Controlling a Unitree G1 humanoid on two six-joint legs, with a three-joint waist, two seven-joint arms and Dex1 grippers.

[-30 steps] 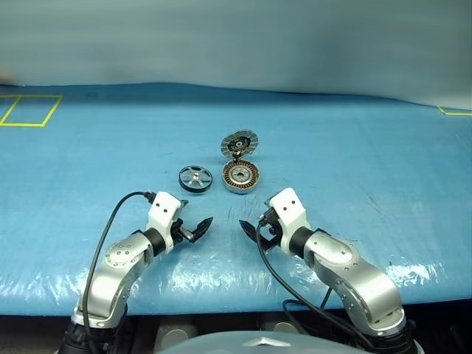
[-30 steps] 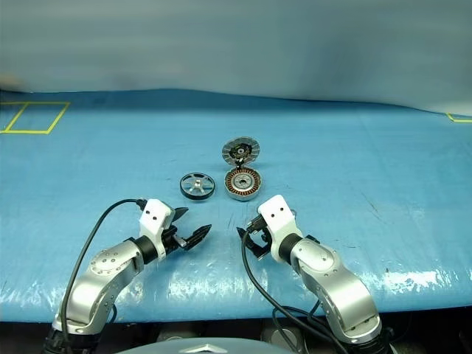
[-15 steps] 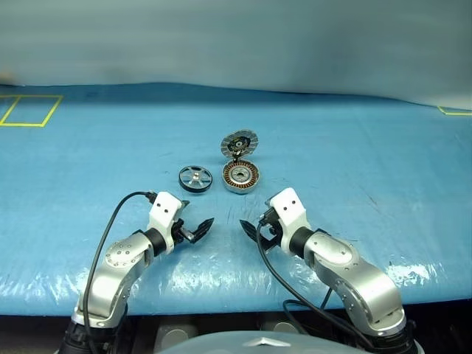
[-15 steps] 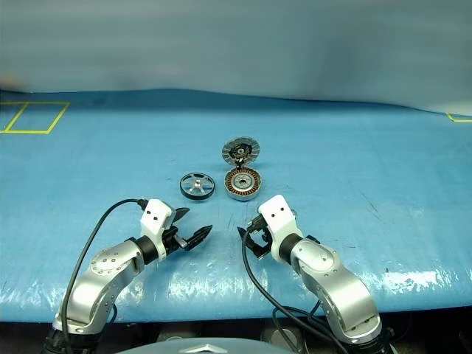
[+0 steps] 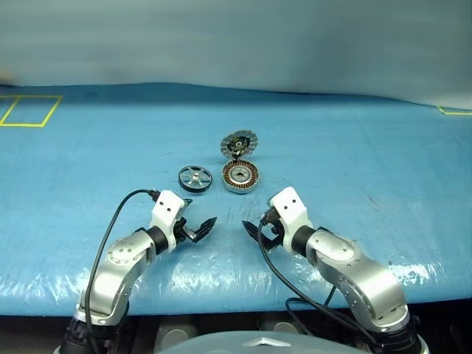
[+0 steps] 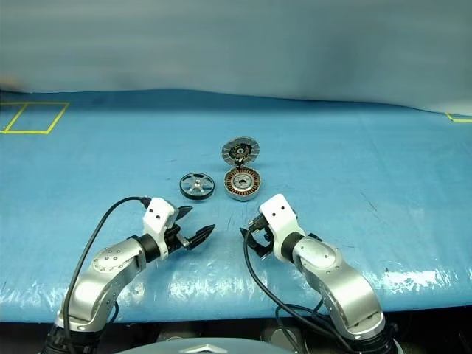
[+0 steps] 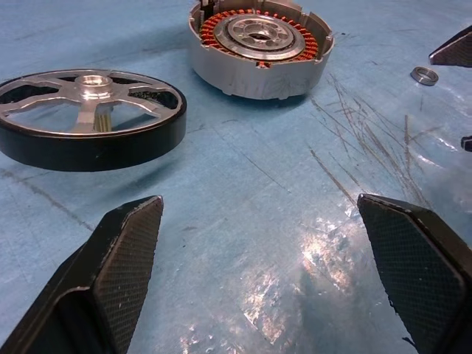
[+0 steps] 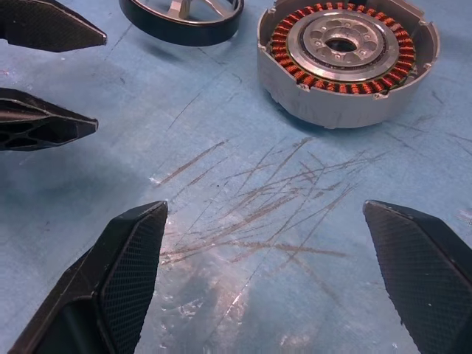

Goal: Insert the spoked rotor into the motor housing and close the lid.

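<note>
We list rotor (image 5: 195, 178) beside housing (image 5: 240, 177), lid (image 5: 240, 142) raised behind, on blue surface (image 5: 369, 169), left gripper (image 5: 200, 226) and right gripper (image 5: 256, 230) both wide apart, empty

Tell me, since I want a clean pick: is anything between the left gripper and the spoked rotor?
Nothing visible. Bare blue table cover lies between the open left gripper and the spoked rotor. The motor housing sits beside the rotor, apart from it, with its lid raised behind.
</note>
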